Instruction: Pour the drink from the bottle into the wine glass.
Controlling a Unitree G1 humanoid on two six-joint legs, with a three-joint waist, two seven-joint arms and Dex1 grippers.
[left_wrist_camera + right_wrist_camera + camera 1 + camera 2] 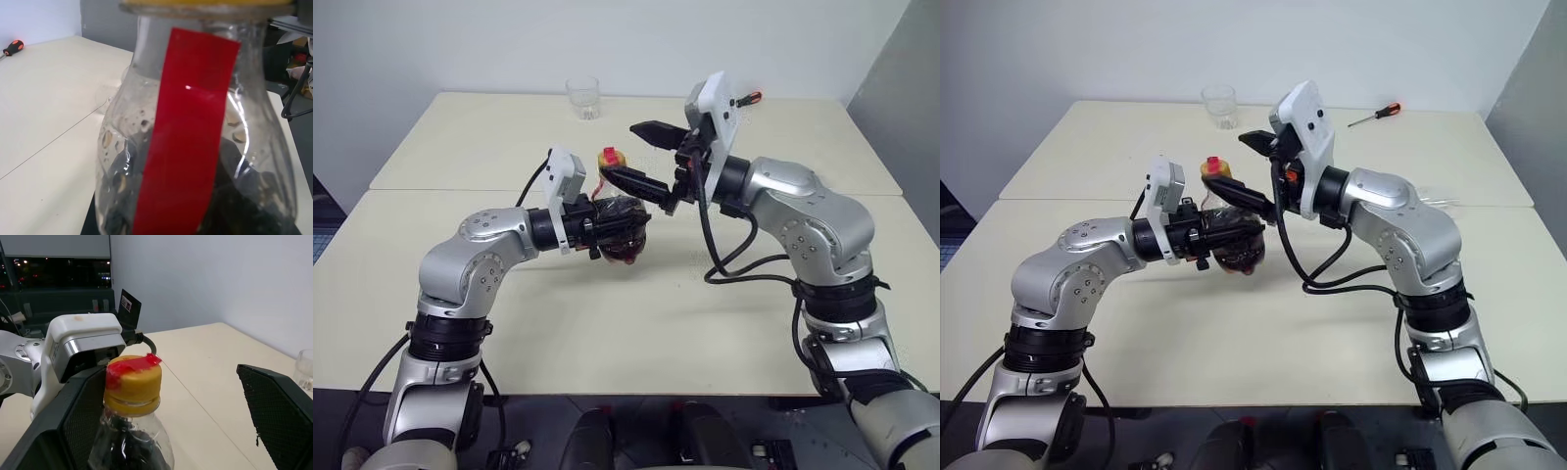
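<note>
Left eye view: one bottle, one tumbler, one screwdriver.

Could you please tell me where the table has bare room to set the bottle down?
The near half of the table, between the two arms, is bare, as is the left side. The far edge holds a tumbler and a screwdriver. It is crowded mid-table, where the left tool holds the bottle and the open right tool flanks its cap.
</note>
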